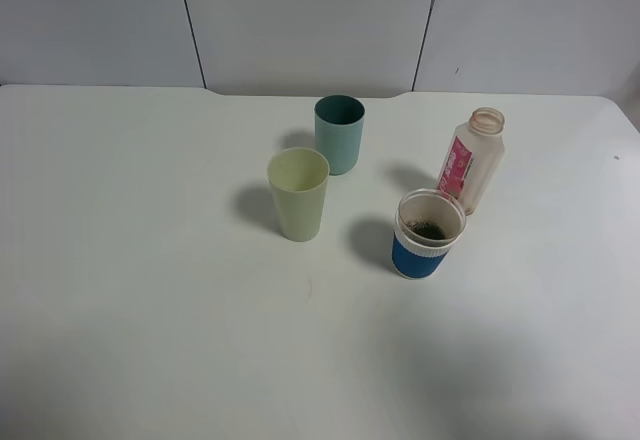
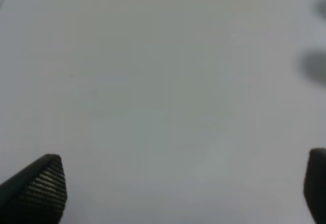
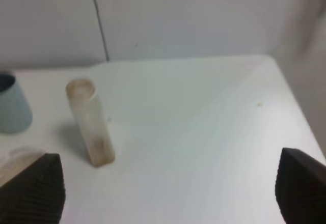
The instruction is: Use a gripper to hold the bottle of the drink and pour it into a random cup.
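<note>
The bottle (image 1: 470, 160) stands upright on the white table (image 1: 150, 260) at the right, capless, pink-red label facing left, with no liquid level showing. The cup (image 1: 429, 233), blue with a white band, stands just in front of it with a little dark drink (image 1: 429, 230) at its bottom. Neither gripper shows in the exterior view. In the right wrist view my right gripper (image 3: 168, 193) is open and empty, well back from the bottle (image 3: 90, 124), which shows only brownish residue. My left gripper (image 2: 183, 188) is open and empty over bare table.
A teal cup (image 1: 340, 134) stands at the back centre and also shows in the right wrist view (image 3: 10, 104). A pale yellow-green cup (image 1: 298, 193) stands in front of it to the left. The table's right edge (image 3: 295, 112) lies beyond the bottle.
</note>
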Robot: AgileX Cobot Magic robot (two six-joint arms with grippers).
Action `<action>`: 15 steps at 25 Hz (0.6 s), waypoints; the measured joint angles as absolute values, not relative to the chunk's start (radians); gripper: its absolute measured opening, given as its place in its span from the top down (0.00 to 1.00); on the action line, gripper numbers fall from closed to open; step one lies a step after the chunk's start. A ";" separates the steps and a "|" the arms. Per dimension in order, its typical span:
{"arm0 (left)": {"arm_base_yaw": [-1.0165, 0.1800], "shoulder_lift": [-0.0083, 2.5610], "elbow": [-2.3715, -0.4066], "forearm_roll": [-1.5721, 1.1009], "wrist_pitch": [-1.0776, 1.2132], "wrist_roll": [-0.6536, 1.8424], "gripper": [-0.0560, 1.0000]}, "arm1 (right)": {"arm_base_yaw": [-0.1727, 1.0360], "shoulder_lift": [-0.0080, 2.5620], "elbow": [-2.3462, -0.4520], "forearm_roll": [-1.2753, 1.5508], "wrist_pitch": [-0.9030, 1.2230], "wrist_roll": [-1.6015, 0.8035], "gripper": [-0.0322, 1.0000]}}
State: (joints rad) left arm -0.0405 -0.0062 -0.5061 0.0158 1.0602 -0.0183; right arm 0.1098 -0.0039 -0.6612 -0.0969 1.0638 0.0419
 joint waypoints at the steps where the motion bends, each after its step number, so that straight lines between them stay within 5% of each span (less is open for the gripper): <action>1: -0.040 -0.006 -0.506 0.016 1.060 -0.018 0.07 | 0.109 -0.004 -0.642 -0.080 1.066 0.020 0.18; 15: -0.040 -0.006 -0.506 0.016 1.060 -0.018 0.07 | 0.092 -0.004 -0.506 -0.044 1.064 -0.039 0.18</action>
